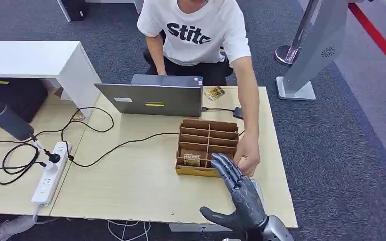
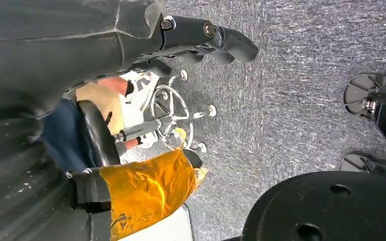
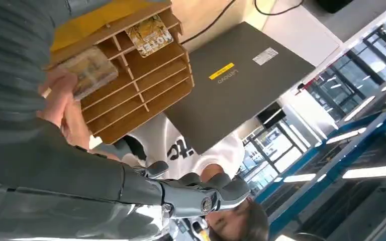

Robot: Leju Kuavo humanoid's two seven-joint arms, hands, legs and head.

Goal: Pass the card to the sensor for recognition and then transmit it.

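My right hand [image 1: 241,193] hovers flat over the table's front right part, fingers stretched toward the cardboard organizer [image 1: 207,145] and holding nothing; its fingers [image 3: 201,193] lie straight in the right wrist view. A person's hand [image 1: 247,155] reaches just past my fingertips and holds a card [image 3: 88,70] at the organizer's [image 3: 130,85] front corner. Another card [image 1: 192,159] [image 3: 151,32] stands in a front slot. A small black device [image 1: 237,112] on a cable lies behind the organizer. My left hand [image 2: 206,40] hangs over the carpet, fingers loosely extended, holding nothing.
A grey laptop [image 1: 153,98] stands open behind the organizer, and a loose card [image 1: 214,93] lies beside it. A power strip [image 1: 50,173] and cables [image 1: 100,150] lie at the left. The person sits across the table [image 1: 130,186]. An office chair base [image 2: 173,108] stands on the carpet.
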